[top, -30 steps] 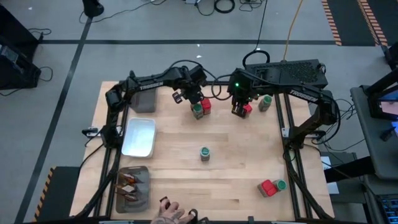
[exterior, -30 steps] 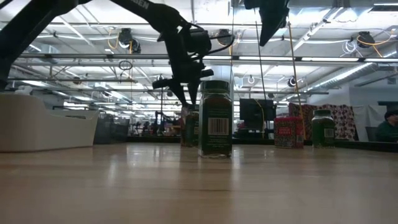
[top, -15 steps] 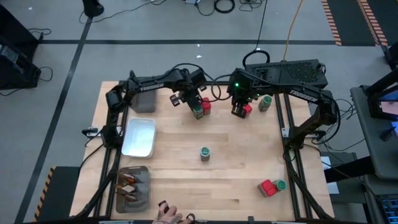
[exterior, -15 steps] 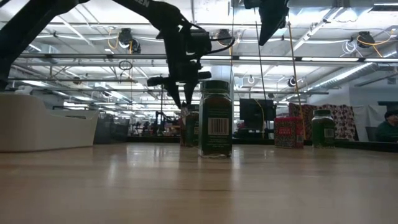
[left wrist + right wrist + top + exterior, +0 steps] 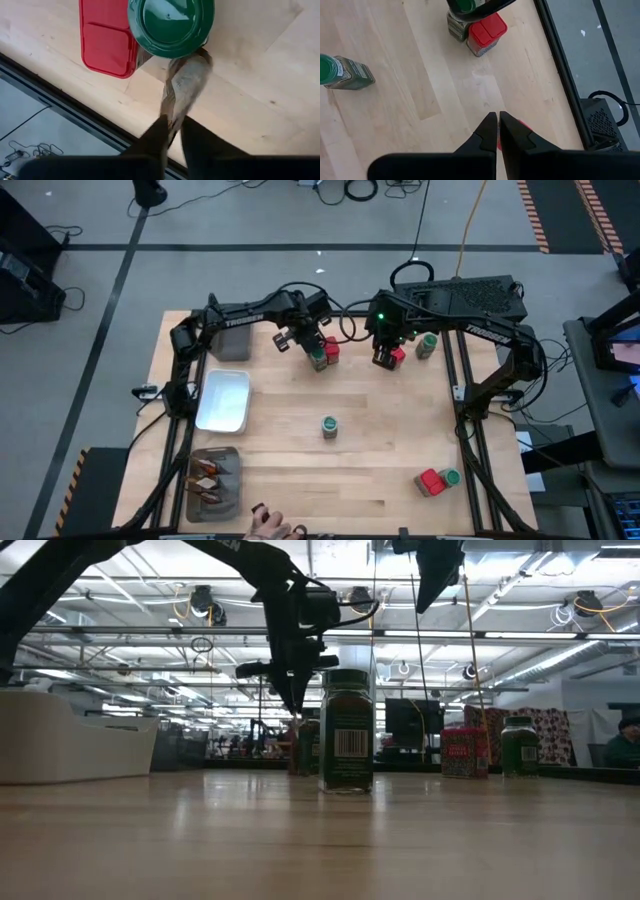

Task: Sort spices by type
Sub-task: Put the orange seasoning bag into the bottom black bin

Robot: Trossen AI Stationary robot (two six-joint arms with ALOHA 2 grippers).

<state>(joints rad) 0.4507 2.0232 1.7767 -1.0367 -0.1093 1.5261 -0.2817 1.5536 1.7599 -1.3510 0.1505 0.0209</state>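
At the table's far middle a green-lidded jar (image 5: 317, 361) and a red box (image 5: 331, 352) stand side by side. A brown-grey sachet (image 5: 186, 82) lies next to them, its far end at the jar's foot (image 5: 170, 22). My left gripper (image 5: 172, 120) is shut on the sachet, pointing steeply down. My right gripper (image 5: 384, 358) hangs shut high over another red box (image 5: 398, 355), touching nothing. Another jar (image 5: 329, 426) stands at the table's centre. My left gripper pinches the sachet's near end (image 5: 172, 107) between its two fingers. It comes from above, slanting down, with the fingers along the sachet's length. The rest of the sachet reaches out past the fingertips toward the jar; whether it lies on the table, I cannot tell.
A jar (image 5: 427, 345) stands at the far right, and a red box (image 5: 430, 481) with a jar (image 5: 449, 477) at the near right. The white dish (image 5: 223, 400) and a grey mesh tray (image 5: 215, 480) holding sachets lie at the left. A person's hand (image 5: 268, 523) shows at the near edge.
My left gripper has tipped a little steeper beside the jar, and its fingers have drawn together on the sachet. The person's hand at the near edge has drawn back.
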